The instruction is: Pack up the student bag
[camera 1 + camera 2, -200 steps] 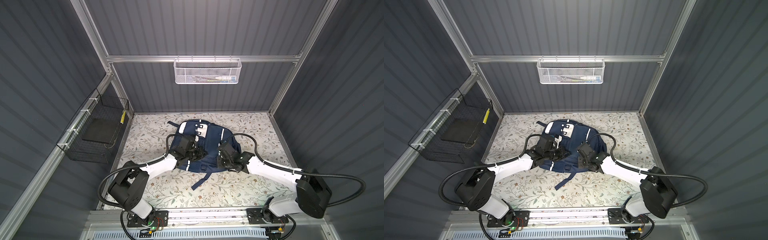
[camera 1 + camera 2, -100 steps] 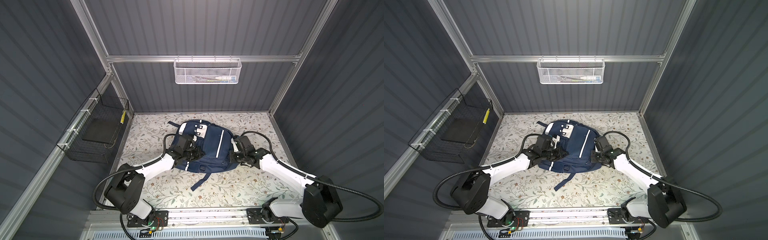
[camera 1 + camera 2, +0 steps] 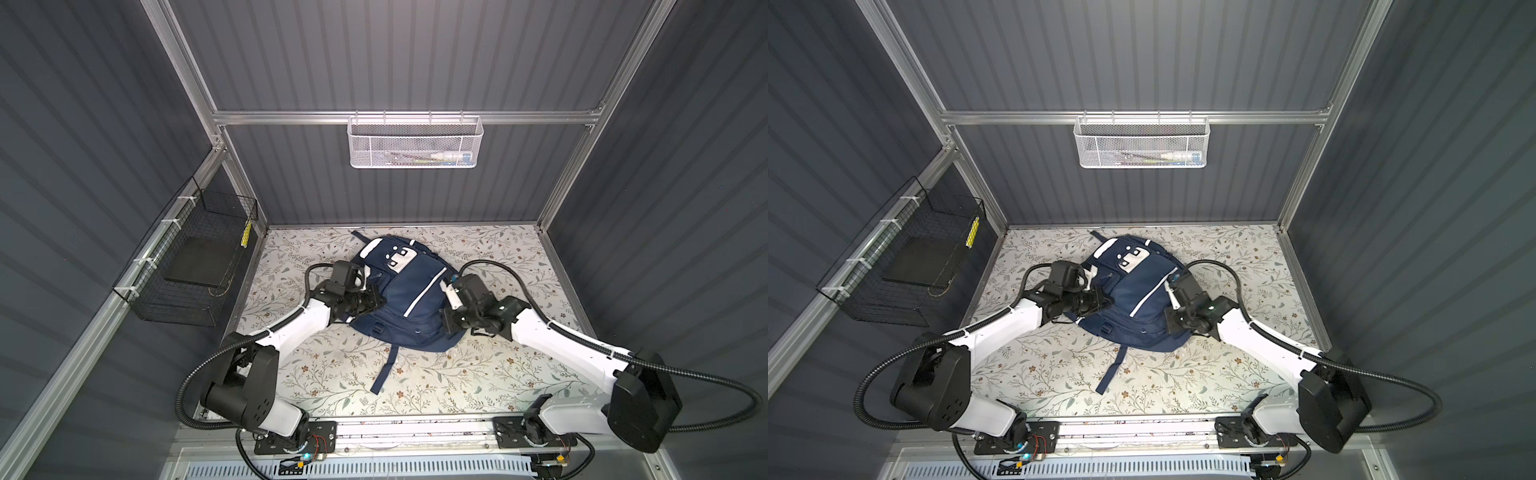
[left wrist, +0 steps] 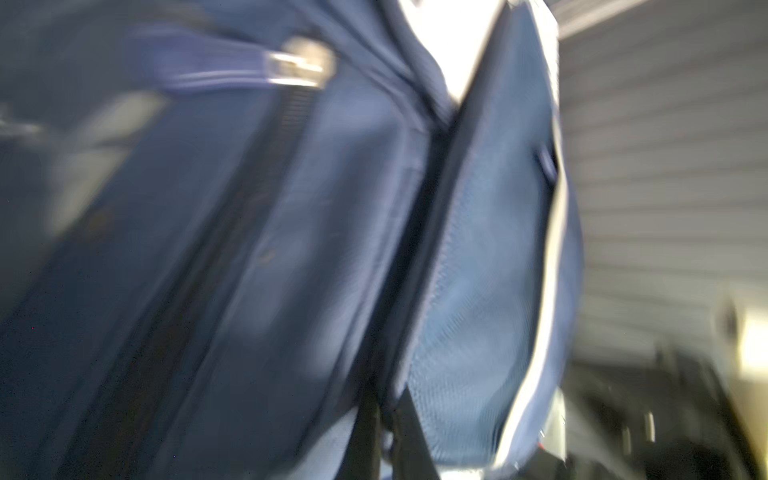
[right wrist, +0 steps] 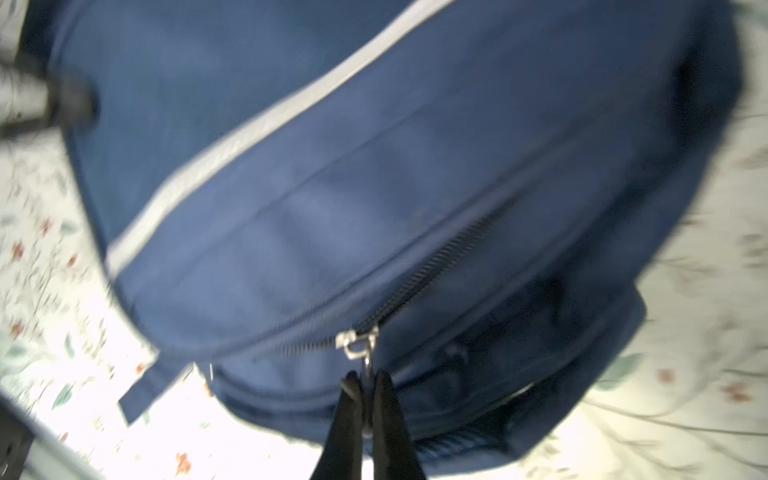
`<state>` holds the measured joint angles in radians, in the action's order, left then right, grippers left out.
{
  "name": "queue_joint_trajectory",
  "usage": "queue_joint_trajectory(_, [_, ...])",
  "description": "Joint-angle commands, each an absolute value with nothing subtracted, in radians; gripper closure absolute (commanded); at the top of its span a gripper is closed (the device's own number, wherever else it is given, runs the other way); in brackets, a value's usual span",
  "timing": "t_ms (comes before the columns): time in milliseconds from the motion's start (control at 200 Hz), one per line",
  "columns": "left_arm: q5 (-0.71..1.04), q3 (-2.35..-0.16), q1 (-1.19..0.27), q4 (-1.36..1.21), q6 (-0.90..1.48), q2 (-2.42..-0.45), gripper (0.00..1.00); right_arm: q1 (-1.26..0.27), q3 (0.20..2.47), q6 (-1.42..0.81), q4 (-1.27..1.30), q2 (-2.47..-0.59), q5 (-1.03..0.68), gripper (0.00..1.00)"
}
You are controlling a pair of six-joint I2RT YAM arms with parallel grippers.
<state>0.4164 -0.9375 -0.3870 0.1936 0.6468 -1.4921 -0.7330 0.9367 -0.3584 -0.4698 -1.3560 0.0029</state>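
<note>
Two grippers working: right gripper (image 5: 365,380) pinched on one zipper pull (image 5: 358,343), left gripper (image 3: 376,302) closed at the bag's left side, grip blurred. One student bag (image 3: 409,291) lies mid floral table (image 3: 415,386): navy, white stripes, white buckled patch. Beyond, one black wire basket (image 3: 187,266), one white mesh basket (image 3: 415,141).

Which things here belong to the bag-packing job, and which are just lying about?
Job: student bag; zipper pull, pinched by the right tool; left tool at the bag's side.
Lying about: white mesh basket on back rail; black wire basket on side wall; floral table cover.
</note>
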Motion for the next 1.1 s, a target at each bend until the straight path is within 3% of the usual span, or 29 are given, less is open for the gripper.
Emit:
queue_joint_trajectory(0, [0.297, -1.007, -0.250, 0.287, 0.542, -1.491, 0.87, -0.840, 1.017, -0.469, -0.609, -1.406, 0.114, 1.00])
queue_joint_trajectory(90, [0.262, -1.004, -0.236, 0.323, 0.537, -1.424, 0.59, -0.922, 1.107, -0.522, -0.576, -1.479, 0.106, 1.00])
queue_joint_trajectory(125, [0.281, -0.979, -0.236, 0.321, 0.559, -1.381, 0.53, -0.939, 1.141, -0.539, -0.561, -1.511, 0.106, 1.00])
queue_joint_trajectory(270, [0.404, -0.809, -0.263, 0.262, 0.717, -1.204, 0.45, -0.952, 1.209, -0.585, -0.461, -1.597, 0.084, 1.00])
queue_joint_trajectory(395, [0.312, -0.722, -0.417, 0.219, 0.819, -1.118, 0.37, -0.970, 1.251, -0.575, -0.447, -1.641, 0.078, 1.00])
queue_joint_trajectory(510, [0.290, -0.689, -0.497, 0.126, 0.874, -1.159, 0.33, -0.989, 1.236, -0.570, -0.430, -1.640, 0.069, 1.00])
queue_joint_trajectory(675, [0.265, -0.715, -0.503, 0.137, 0.834, -1.256, 0.31, -0.993, 1.183, -0.565, -0.424, -1.607, 0.087, 1.00])
queue_joint_trajectory(770, [0.256, -0.754, -0.503, 0.215, 0.793, -1.294, 0.15, -0.971, 1.145, -0.568, -0.428, -1.579, 0.085, 1.00])
queue_joint_trajectory(830, [0.264, -0.744, -0.511, 0.212, 0.802, -1.279, 0.14, -0.961, 1.127, -0.569, -0.423, -1.568, 0.080, 1.00])
queue_joint_trajectory(865, [0.247, -0.727, -0.515, 0.189, 0.817, -1.261, 0.18, -0.960, 1.122, -0.567, -0.421, -1.567, 0.077, 1.00])
queue_joint_trajectory(906, [0.237, -0.712, -0.516, 0.155, 0.831, -1.248, 0.32, -0.961, 1.120, -0.565, -0.415, -1.569, 0.062, 1.00])
queue_joint_trajectory(946, [0.237, -0.717, -0.516, 0.134, 0.827, -1.253, 0.51, -0.962, 1.118, -0.565, -0.408, -1.574, 0.050, 1.00])
queue_joint_trajectory(1001, [0.243, -0.756, -0.516, 0.148, 0.805, -1.279, 0.87, -0.960, 1.115, -0.563, -0.411, -1.577, 0.053, 1.00])
queue_joint_trajectory(1031, [0.243, -0.776, -0.515, 0.166, 0.791, -1.293, 1.00, -0.957, 1.114, -0.563, -0.423, -1.574, 0.063, 1.00])
queue_joint_trajectory(1096, [0.231, -0.806, -0.512, 0.212, 0.767, -1.299, 1.00, -0.934, 1.102, -0.557, -0.463, -1.551, 0.084, 1.00])
